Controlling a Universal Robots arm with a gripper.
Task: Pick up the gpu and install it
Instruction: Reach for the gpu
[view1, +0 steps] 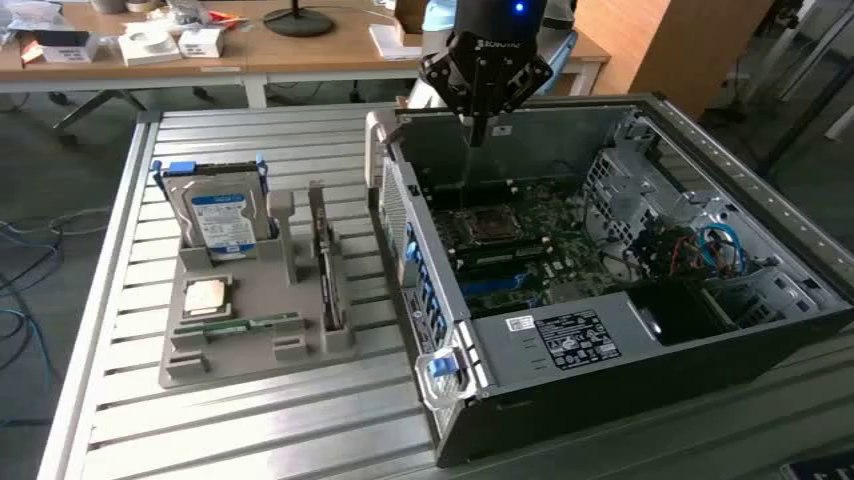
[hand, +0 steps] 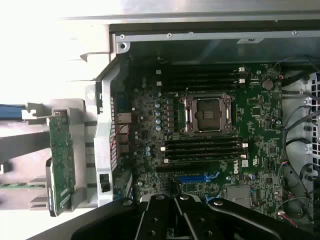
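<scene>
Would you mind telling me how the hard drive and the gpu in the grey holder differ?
The hard drive is a thick silver block with a blue-and-white label; the gpu is a thin dark card. The hard drive shows its broad face to the exterior view; the gpu is seen nearly edge-on. The gpu stands nearer the computer case than the hard drive. Both stand upright in the grey holder, away from the hand.

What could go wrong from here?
The gripper, fingers shut and empty, hangs over the open case's motherboard; a drop here might hit the CPU socket.
The gpu stands on edge in its grey holder close beside the case wall; reaching for it could clip that wall.
</scene>
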